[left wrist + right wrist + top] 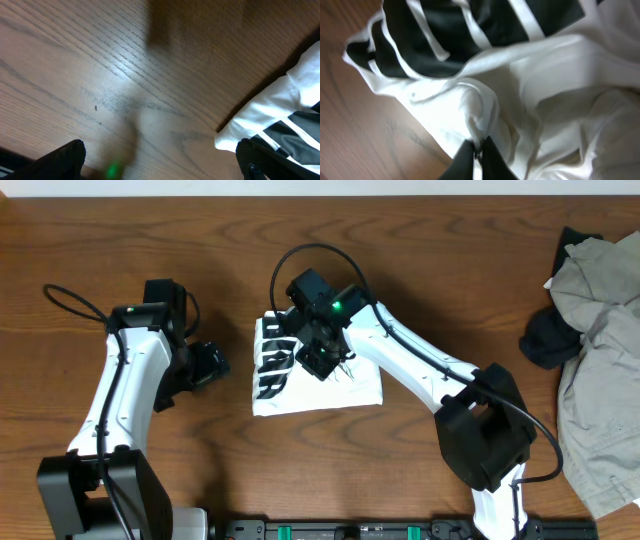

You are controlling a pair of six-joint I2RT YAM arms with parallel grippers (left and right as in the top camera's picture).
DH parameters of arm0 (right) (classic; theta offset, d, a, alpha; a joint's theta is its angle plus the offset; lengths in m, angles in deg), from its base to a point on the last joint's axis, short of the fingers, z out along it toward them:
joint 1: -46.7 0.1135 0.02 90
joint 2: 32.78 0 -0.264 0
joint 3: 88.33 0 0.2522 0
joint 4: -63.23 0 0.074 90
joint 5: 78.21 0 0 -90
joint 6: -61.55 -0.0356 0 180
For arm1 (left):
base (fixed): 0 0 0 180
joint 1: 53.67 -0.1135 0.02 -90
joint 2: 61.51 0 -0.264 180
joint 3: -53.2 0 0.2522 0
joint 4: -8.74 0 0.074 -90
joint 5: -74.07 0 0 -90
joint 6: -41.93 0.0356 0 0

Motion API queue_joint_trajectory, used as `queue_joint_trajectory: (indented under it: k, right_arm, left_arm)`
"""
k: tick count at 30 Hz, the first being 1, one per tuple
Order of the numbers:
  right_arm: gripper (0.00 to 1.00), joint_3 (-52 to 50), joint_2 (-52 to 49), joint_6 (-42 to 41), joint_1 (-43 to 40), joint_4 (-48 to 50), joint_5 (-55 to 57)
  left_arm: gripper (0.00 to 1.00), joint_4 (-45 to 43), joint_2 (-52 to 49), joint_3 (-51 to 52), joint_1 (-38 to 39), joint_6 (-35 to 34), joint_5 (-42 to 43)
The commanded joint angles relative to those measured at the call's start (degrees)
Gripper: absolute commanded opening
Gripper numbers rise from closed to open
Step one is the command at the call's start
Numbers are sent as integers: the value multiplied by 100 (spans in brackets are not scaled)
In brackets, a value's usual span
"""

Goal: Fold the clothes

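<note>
Overhead, T-shirt [340, 392]: white, wrinkled, gathered into a rough rectangle; lies flat at the middle of the table [450, 260].
Lettering [274, 362]: black block strokes, face up, on the end of the bundle toward the table's left side.
Right gripper [322, 358]: raised over the cloth at the table's middle, just beside the lettered end; arm reaches in from the table's near right corner.
Right wrist view, right gripper [477, 150]: jaws closed tight, with a small raised fold of white cloth pinched between the tips.
Right wrist view, T-shirt [560, 90]: fills most of the view, creased; black lettering [460, 30] across the top; bare table [350, 115] wood along the left edge.
Left gripper [212, 363]: over bare wood on the table's left half, apart from the cloth, holding nothing.
Left wrist view, left gripper [160, 162]: fingers [65, 157] spread wide at the two lower corners, only table [100, 75] grain between them.
Left wrist view, T-shirt [300, 85]: white corner with black stripes at the right edge, near the right-hand finger; contact with that finger cannot be told.
Spare pile: crumpled grey-beige garment [600, 350] with a dark item [545, 340] against it, at the table's right edge, well apart from the middle.
</note>
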Motion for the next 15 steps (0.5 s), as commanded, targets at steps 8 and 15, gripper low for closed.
queue_joint_trajectory:
  k: [8, 15]
  right_arm:
    - [1, 61, -46, 15, -28, -411, 413]
    - [1, 527, -44, -509, -55, -1362, 833]
  left_arm:
    - [98, 9, 4, -2, -17, -72, -79]
    - [98, 4, 4, -2, -17, -72, -79]
